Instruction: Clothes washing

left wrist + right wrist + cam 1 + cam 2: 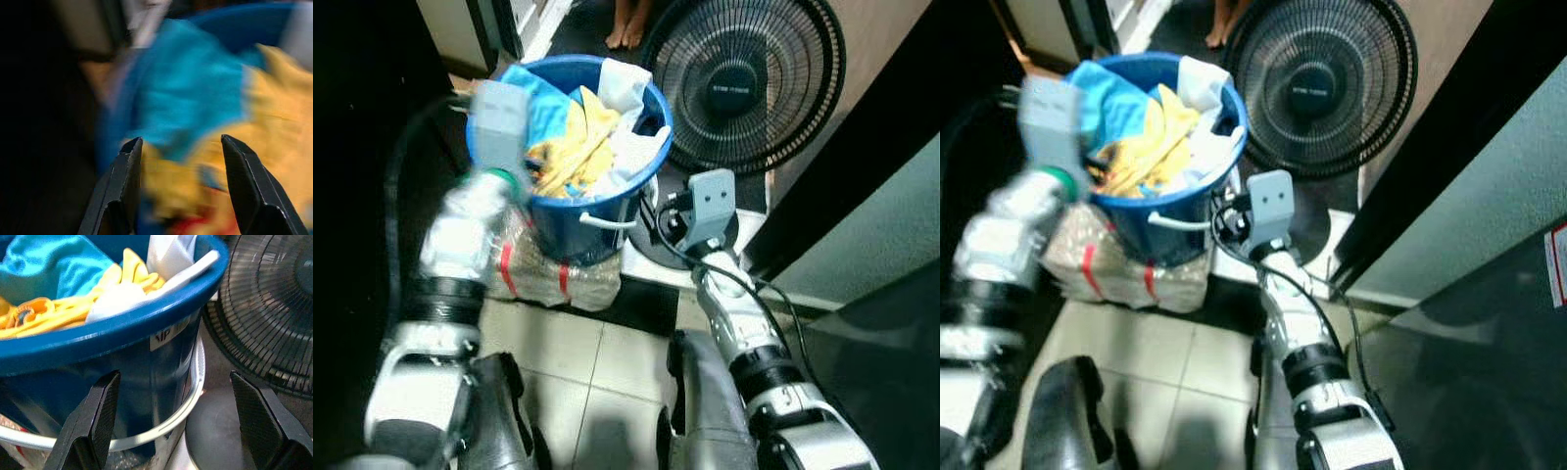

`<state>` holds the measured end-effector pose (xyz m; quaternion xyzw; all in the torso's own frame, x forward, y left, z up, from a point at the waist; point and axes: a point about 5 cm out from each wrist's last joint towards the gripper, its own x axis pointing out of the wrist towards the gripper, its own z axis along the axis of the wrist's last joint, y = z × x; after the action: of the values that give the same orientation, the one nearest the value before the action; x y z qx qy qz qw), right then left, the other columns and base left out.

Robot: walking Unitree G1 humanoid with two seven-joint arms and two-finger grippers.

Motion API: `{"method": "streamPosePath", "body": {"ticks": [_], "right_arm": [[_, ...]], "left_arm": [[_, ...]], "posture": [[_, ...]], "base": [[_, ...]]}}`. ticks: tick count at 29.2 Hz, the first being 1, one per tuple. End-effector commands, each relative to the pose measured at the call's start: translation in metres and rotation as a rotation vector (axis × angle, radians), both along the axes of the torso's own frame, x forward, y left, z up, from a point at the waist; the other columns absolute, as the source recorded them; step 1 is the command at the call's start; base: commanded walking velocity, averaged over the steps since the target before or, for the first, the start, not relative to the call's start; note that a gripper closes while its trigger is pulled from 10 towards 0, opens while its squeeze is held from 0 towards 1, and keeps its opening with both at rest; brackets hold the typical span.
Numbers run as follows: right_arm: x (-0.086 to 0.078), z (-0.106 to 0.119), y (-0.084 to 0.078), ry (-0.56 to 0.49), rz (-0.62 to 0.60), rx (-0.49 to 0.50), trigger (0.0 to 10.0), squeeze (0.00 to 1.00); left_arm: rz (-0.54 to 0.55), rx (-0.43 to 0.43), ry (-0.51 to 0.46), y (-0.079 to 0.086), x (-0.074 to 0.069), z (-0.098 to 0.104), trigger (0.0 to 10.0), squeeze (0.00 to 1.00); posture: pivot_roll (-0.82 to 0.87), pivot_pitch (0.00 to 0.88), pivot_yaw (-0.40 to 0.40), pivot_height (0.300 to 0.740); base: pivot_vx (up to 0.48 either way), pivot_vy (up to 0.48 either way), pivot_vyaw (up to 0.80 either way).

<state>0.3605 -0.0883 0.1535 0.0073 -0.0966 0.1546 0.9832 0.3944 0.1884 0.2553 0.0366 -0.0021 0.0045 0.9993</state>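
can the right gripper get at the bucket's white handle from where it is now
Probably yes. The right gripper, open, faces the blue bucket, and the white handle hangs between its fingers with nothing in front.

Clothes (pixel 576 137) in bucket (pixel 570 223), left of fan (pixel 744 73)

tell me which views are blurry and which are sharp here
Left wrist view: heavily smeared, clothes just blue and yellow patches, left side black. Right wrist view: sharp, bucket rim and fan grille crisp. Eye views: left arm motion-blurred, corners dark.
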Motion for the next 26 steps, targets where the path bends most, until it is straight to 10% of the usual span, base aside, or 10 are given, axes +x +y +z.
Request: {"method": "streamPosePath", "body": {"ticks": [1, 9, 19, 26], "right_arm": [[0.0, -0.004, 0.001, 0.012, 0.004, 0.008, 10.0, 0.0], [0.001, -0.005, 0.001, 0.018, 0.0, -0.003, 10.0, 0.0], [0.0, -0.008, -0.002, 0.017, -0.007, -0.012, 10.0, 0.0], [-0.001, -0.009, 0.002, 0.017, -0.002, -0.01, 10.0, 0.0]], "left_arm": [[-0.012, -0.019, 0.075, -0.007, 0.002, -0.019, 10.0, 0.0], [-0.17, -0.08, 0.19, -0.056, 0.009, -0.05, 10.0, 0.0], [-0.334, -0.147, 0.105, -0.091, 0.015, -0.031, 10.0, 0.0], [-0.215, -0.093, 0.193, -0.082, 0.02, -0.046, 10.0, 0.0]], "posture": [[0.05, 0.265, -0.003, 0.457], [0.01, 0.257, -0.007, 0.457], [0.0, 0.256, -0.005, 0.457], [0.0, 0.255, -0.003, 0.457]], "base": [[0.0, 0.0, 0.0], [0.0, 0.0, 0.0], [0.0, 0.0, 0.0], [0.0, 0.0, 0.0]]}}
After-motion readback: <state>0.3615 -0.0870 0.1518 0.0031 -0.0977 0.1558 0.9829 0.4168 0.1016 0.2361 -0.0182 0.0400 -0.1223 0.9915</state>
